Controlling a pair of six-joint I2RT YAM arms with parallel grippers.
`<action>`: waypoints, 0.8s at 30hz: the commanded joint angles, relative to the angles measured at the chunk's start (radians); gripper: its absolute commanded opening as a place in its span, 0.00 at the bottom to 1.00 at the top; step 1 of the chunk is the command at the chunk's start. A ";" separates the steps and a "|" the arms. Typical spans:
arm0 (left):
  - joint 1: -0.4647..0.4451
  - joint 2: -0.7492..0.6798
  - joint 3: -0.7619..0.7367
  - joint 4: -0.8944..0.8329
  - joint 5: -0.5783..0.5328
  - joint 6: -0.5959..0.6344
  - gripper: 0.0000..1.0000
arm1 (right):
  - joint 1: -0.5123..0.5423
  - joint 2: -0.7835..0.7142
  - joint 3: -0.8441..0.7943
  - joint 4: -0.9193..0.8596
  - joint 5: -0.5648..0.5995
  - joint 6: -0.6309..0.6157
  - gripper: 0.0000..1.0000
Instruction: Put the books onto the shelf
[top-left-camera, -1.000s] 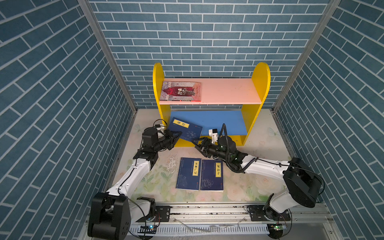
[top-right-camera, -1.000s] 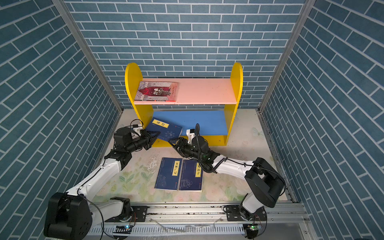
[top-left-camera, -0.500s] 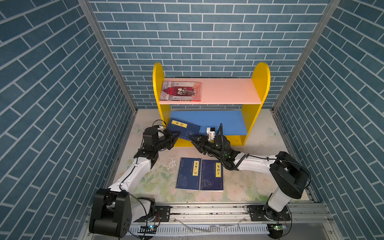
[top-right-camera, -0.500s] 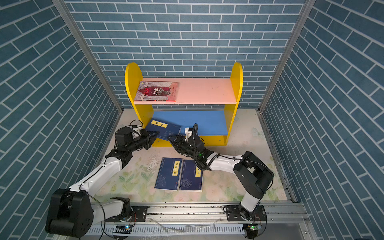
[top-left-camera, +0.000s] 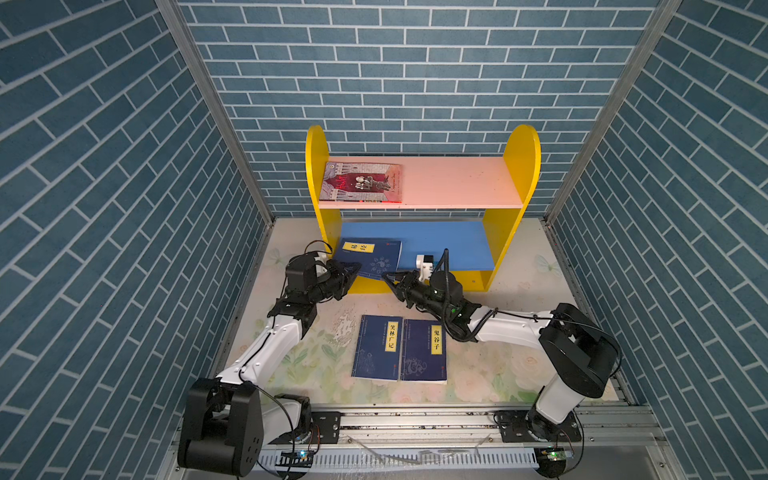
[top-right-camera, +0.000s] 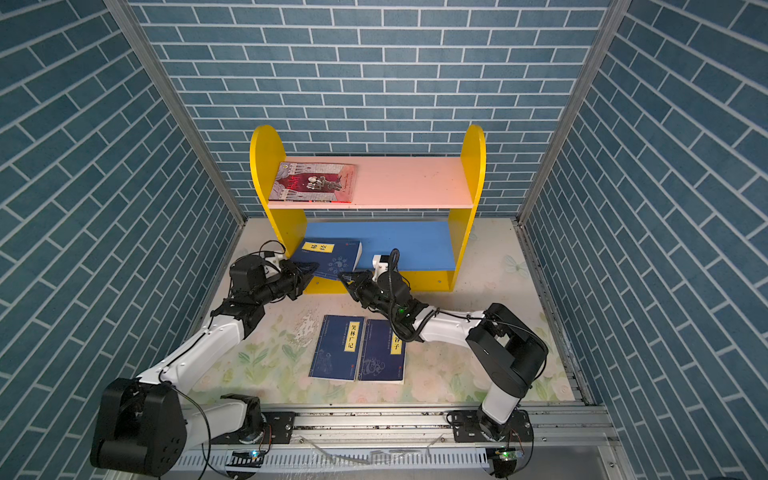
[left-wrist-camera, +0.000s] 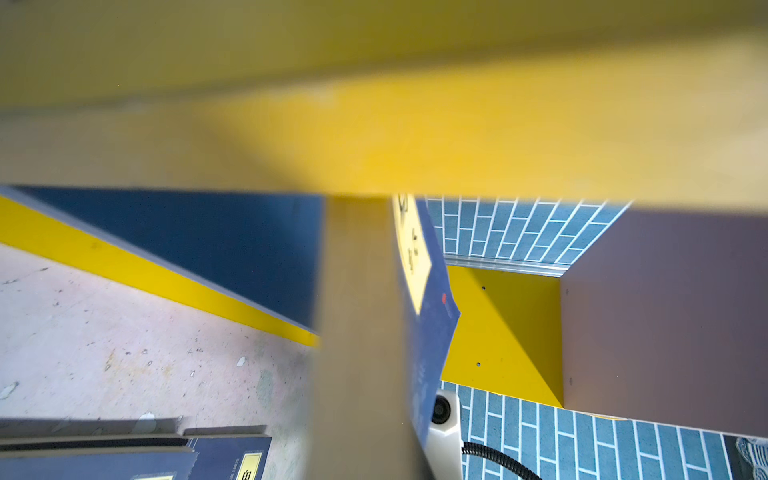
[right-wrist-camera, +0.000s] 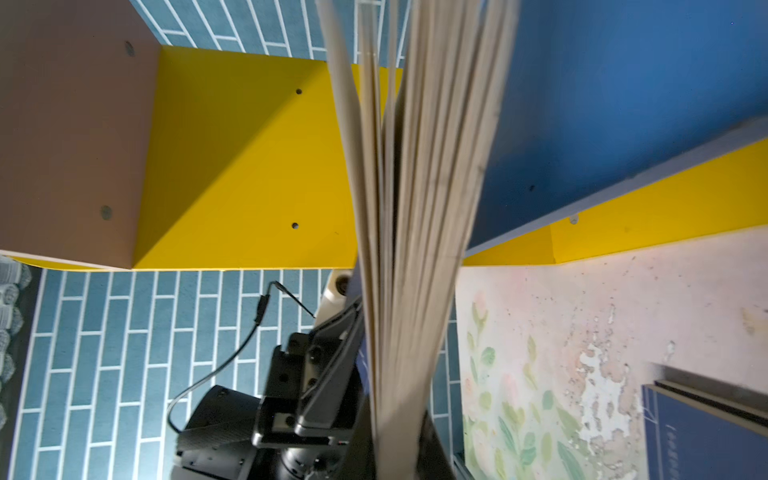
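Right pincer (top-left-camera: 388, 277) clamped on edge of navy book (top-left-camera: 374, 255); left pincer (top-left-camera: 353, 271) at its corner, gripping it; blue board (top-left-camera: 449, 245) bare beside

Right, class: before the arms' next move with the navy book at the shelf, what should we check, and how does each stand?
1. Right gripper shut on the navy book: ok.
2. Left gripper gripping it too: ok.
3. Book fully on the blue board: not ok, it overhangs the front edge.
4. Free room beside it on that board: ok.
5. Two table books shelved: not ok.
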 joint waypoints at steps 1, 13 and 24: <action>-0.006 -0.021 -0.018 -0.022 0.018 0.037 0.30 | -0.012 -0.031 -0.024 0.047 0.037 -0.021 0.04; 0.062 -0.156 0.022 -0.378 0.117 0.196 0.80 | -0.059 -0.008 0.014 0.024 -0.004 -0.036 0.00; 0.307 -0.173 0.204 -0.627 0.361 0.377 0.80 | -0.105 -0.003 0.095 -0.209 -0.200 -0.135 0.00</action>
